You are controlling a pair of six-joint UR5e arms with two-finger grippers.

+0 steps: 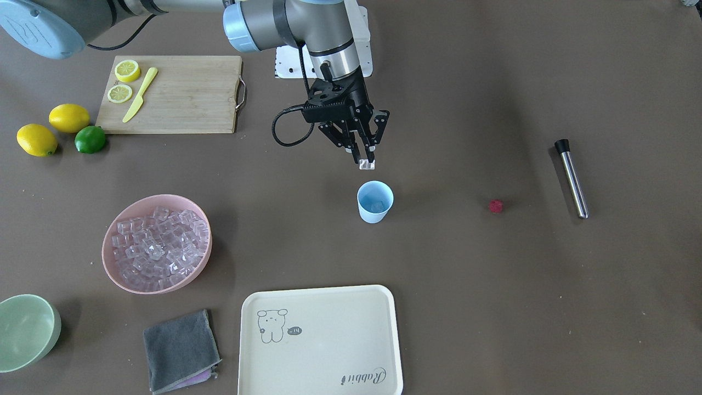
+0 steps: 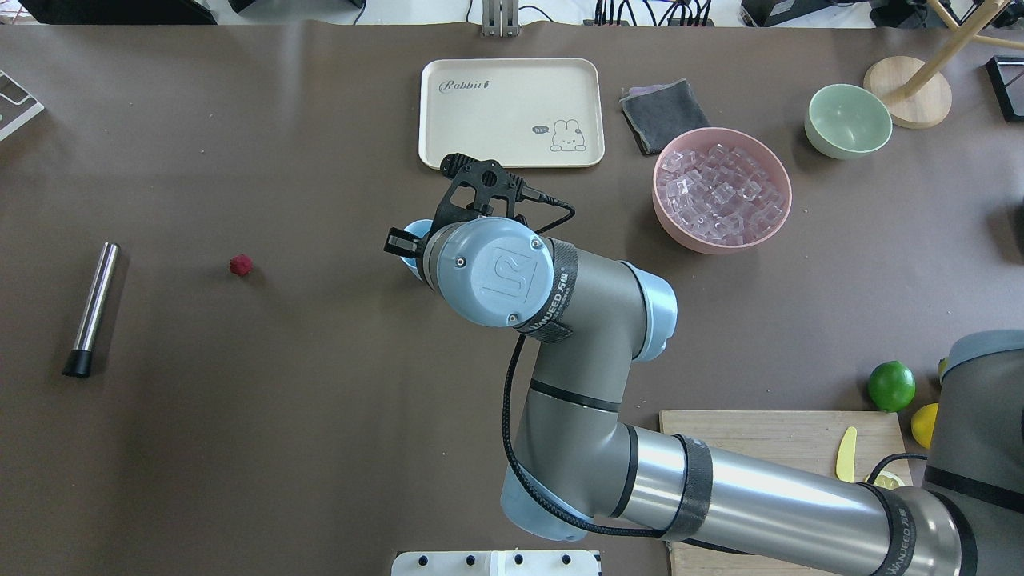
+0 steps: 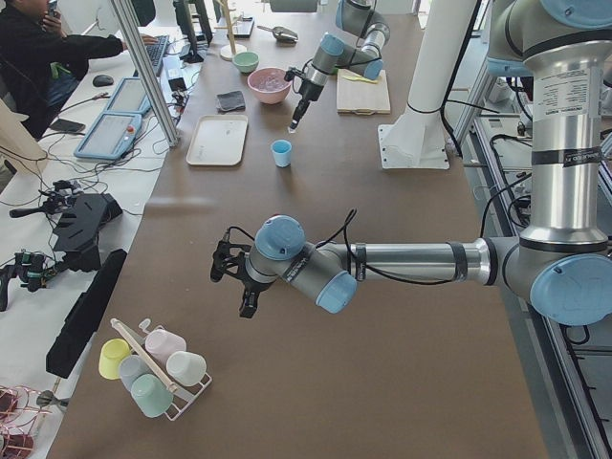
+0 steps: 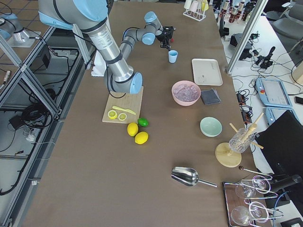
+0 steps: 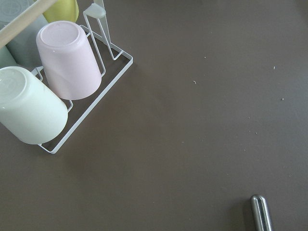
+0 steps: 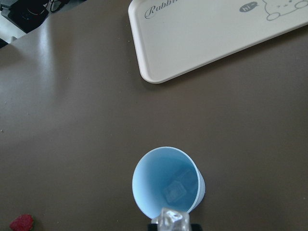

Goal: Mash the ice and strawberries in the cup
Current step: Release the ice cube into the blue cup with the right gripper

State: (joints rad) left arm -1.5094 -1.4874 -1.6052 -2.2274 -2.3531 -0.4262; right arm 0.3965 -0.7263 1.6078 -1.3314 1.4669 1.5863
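The light blue cup [image 1: 375, 202] stands mid-table with one ice cube [image 6: 175, 190] inside it. My right gripper [image 1: 366, 158] hangs just above the robot-side of the cup's rim, shut on a clear ice cube [image 1: 367, 164]. That held cube [image 6: 173, 220] shows at the bottom of the right wrist view, over the cup [image 6: 166, 187]. The strawberry [image 1: 496, 206], a small dark red lump, lies on the table apart from the cup. Many ice cubes fill the pink bowl [image 1: 109, 258]. My left gripper [image 3: 234, 277] hovers far down the table; it is open.
A steel muddler [image 1: 571, 178] lies beyond the strawberry. A cream tray [image 1: 321, 340], grey cloth [image 1: 181, 351] and pale green bowl [image 1: 27, 329] sit along the operators' side. A cutting board [image 1: 181, 93] with lemon slices and knife, two lemons and a lime are near the robot. A cup rack [image 5: 53, 86] is below the left wrist.
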